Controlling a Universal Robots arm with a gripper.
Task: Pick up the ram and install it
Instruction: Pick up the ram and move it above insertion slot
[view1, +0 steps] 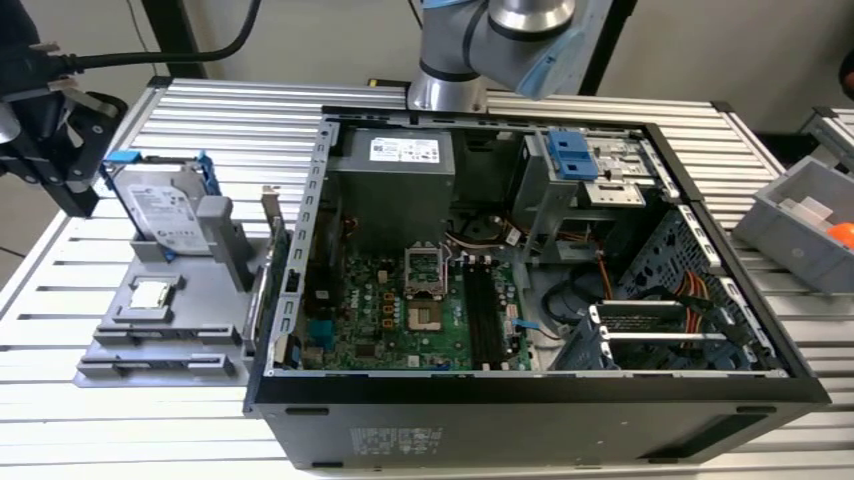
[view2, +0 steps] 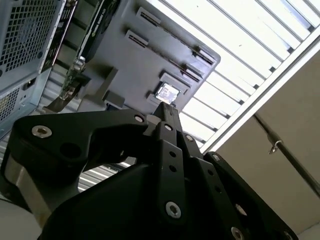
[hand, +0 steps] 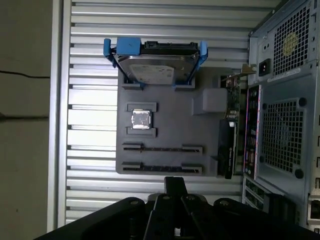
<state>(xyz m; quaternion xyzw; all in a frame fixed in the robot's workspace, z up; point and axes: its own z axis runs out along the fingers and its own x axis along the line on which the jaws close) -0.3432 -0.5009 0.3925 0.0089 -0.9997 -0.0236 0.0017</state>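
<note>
My gripper (hand: 175, 184) hangs high above the grey parts holder (hand: 165, 125), beside the open computer case (view1: 534, 395). Its fingertips (view2: 167, 111) meet, and nothing shows between them. Both long ram slots of the holder (hand: 162, 148) show a thin ram stick in both wrist views. The motherboard (view1: 400, 310) lies inside the case with its long black slots (view1: 483, 310). The arm (view1: 494, 40) stands at the far edge of the table.
On the holder stand a silver hard drive in a blue bracket (view1: 167, 205), a small square chip (view1: 150, 294) and a dark expansion card (view1: 274, 285) on edge next to the case wall. A grey bin (view1: 807, 215) sits at the exterior view's right.
</note>
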